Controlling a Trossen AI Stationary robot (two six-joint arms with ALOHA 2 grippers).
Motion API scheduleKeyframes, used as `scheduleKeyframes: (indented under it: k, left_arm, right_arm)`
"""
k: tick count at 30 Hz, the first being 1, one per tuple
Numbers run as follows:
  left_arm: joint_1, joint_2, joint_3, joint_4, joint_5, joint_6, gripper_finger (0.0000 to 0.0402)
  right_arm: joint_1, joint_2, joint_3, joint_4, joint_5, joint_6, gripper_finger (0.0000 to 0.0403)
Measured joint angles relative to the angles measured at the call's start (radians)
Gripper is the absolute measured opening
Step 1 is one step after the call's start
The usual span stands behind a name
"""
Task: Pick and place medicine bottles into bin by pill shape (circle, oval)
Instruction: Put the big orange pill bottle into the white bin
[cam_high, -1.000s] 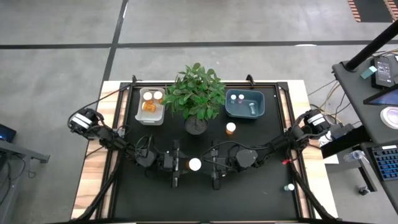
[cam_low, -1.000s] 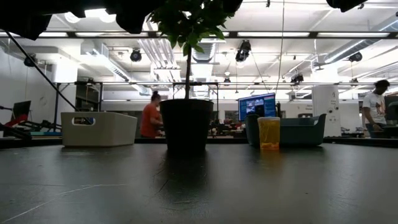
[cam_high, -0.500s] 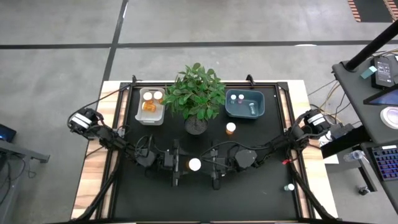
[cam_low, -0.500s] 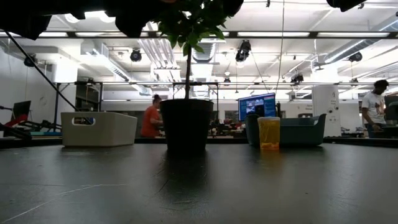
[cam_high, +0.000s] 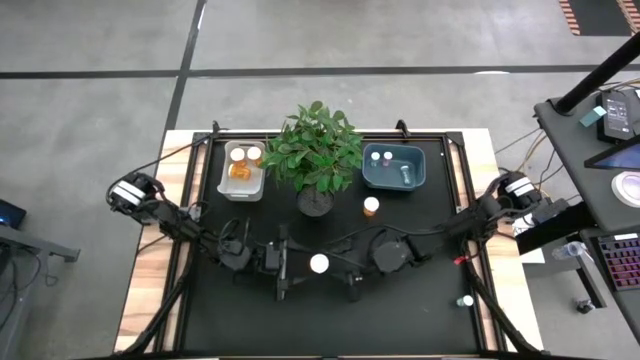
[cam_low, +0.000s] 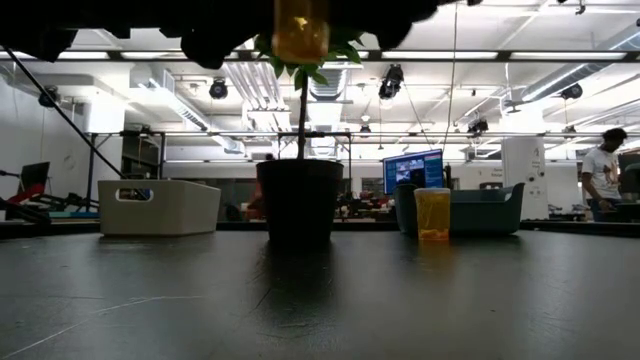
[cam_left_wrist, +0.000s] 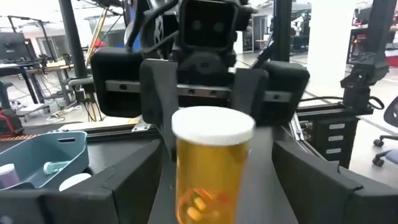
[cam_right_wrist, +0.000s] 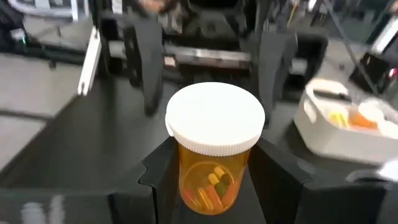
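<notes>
An amber medicine bottle (cam_right_wrist: 213, 180) with a white cap and oval pills is held upright in the air between my two grippers, above the mat's near middle (cam_high: 319, 264). It also shows at the top of the low view (cam_low: 300, 30). My right gripper (cam_right_wrist: 214, 186) is shut on it. My left gripper (cam_high: 298, 263) faces it from the left, open. Its fingers (cam_right_wrist: 148, 74) stand wide apart on either side without touching. Another amber bottle (cam_high: 371, 206) stands on its base on the mat, near the blue bin. My right gripper pinches the bottle's amber body (cam_right_wrist: 186, 168) between its two fingers, just below the white cap. The fingers lie level and come from the table's right side. The bottle is upright, cap up, and lifted clear of the table.
A potted plant (cam_high: 317, 150) stands at the far middle. To its left is a white bin (cam_high: 243, 183) holding amber bottles. To its right is a blue bin (cam_high: 393, 180) holding small pale bottles. A tiny bottle (cam_high: 466, 300) lies near the table's right edge.
My right gripper has drawn a little toward the table's right edge with the bottle, away from my left gripper. The bottle stays upright. It now shows at the top of the low view, where it did not show before.
</notes>
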Motion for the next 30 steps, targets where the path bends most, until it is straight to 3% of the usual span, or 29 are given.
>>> scheduleKeyframes:
  k: [9, 14, 22, 30]
  left_arm:
    - [0.017, 0.003, 0.009, -0.04, 0.001, -0.094, 0.0286]
    - [0.036, 0.003, 0.046, -0.098, 0.0, -0.105, 0.0286]
    - [0.055, 0.004, 0.178, -0.418, -0.022, -0.153, 0.0286]
    - [0.057, 0.039, 0.225, -0.486, -0.027, -0.169, 0.0286]
  right_arm:
    - [0.0, -0.048, 0.0, -0.296, 0.0, 0.135, 0.0164]
    - [0.0, -0.048, 0.0, -0.316, 0.0, 0.146, 0.0164]
    - [-0.005, -0.048, 0.0, -0.323, 0.0, 0.15, 0.0164]
    - [-0.007, -0.048, 0.0, -0.325, 0.0, 0.156, 0.0164]
